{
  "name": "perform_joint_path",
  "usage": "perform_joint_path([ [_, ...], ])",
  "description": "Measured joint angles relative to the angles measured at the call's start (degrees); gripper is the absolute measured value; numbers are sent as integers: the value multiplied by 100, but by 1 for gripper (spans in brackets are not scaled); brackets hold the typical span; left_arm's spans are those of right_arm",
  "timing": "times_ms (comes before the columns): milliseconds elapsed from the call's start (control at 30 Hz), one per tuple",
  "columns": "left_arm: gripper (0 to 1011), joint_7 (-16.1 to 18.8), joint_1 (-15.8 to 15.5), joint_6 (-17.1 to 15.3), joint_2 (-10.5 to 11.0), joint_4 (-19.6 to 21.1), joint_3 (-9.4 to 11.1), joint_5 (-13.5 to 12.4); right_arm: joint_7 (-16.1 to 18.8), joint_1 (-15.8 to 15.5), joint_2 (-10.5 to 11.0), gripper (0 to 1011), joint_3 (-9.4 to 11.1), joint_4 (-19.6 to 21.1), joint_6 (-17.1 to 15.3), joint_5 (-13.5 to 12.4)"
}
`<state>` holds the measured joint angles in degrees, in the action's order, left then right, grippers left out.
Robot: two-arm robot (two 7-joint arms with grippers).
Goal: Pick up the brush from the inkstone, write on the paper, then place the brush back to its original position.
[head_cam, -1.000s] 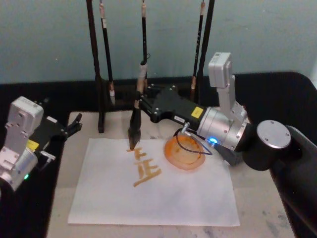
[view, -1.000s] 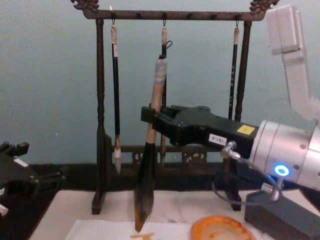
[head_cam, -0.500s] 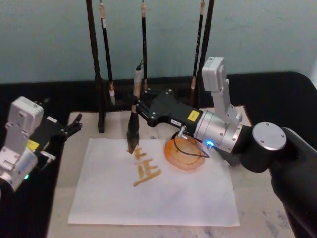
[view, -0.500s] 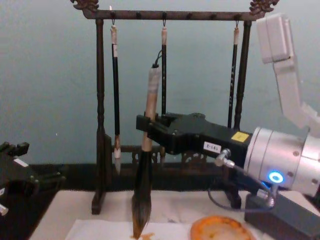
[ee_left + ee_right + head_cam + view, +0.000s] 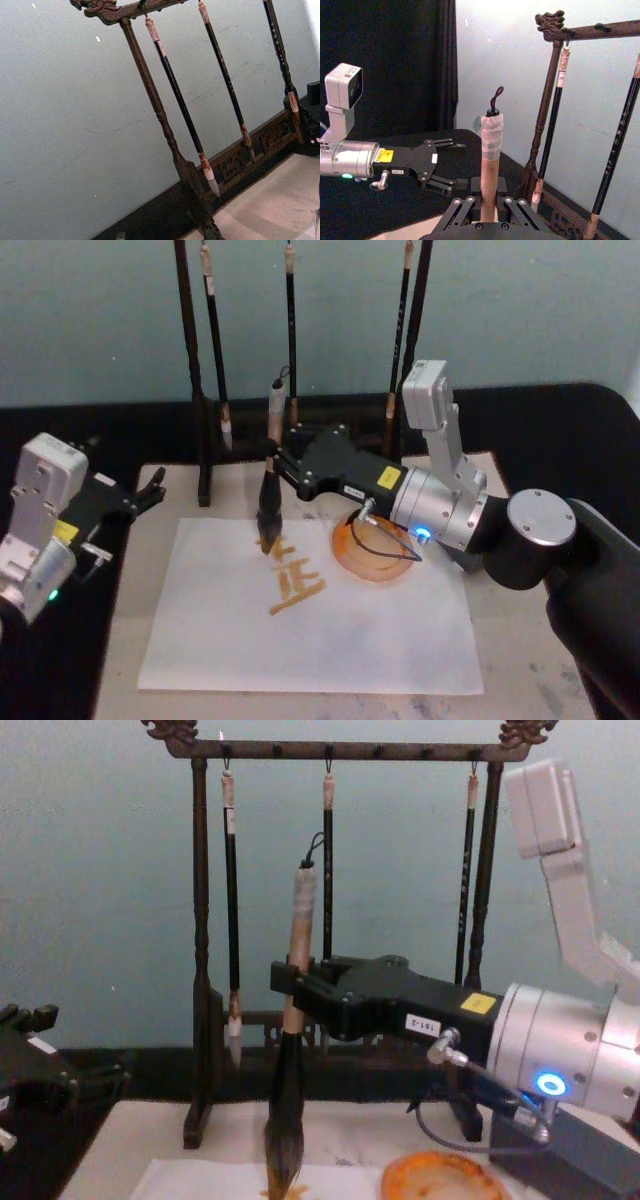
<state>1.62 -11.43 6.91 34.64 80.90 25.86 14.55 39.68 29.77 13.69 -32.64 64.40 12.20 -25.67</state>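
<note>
As the right gripper (image 5: 277,455) is clamped on its handle, the brush (image 5: 270,502) stands nearly upright, tip on the paper (image 5: 350,645) by the orange strokes (image 5: 296,590); inkstone (image 5: 375,578) just right of it (right arm nearer); left gripper (image 5: 150,490) parked left, jaws apart.

Head cam: high, looking down on the paper (image 5: 330,640), rack (image 5: 190,370) at the far edge. Chest cam: low, close, face-on to that rack. My left wrist cam tilts up at it. Right wrist cam looks along the brush (image 5: 489,175) towards the left gripper (image 5: 457,165). I get the rack in all four.
</note>
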Motion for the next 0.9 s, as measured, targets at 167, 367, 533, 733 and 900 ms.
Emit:
perform_joint_path([
  [167, 1010, 0, 0, 0, 0, 0, 0, 0, 6, -19, -2, 176, 3, 16, -14, 9],
  [367, 1010, 0, 0, 0, 0, 0, 0, 0, 12, -37, -9, 176, 4, 26, -28, 24],
  [533, 1009, 0, 0, 0, 0, 0, 0, 0, 15, -48, -5, 176, 2, 49, -43, 39],
  [733, 1010, 0, 0, 0, 0, 0, 0, 0, 25, -83, 13, 176, -13, 103, -47, 58],
  [900, 1010, 0, 0, 0, 0, 0, 0, 0, 50, -124, 59, 176, -27, 200, -82, 61],
])
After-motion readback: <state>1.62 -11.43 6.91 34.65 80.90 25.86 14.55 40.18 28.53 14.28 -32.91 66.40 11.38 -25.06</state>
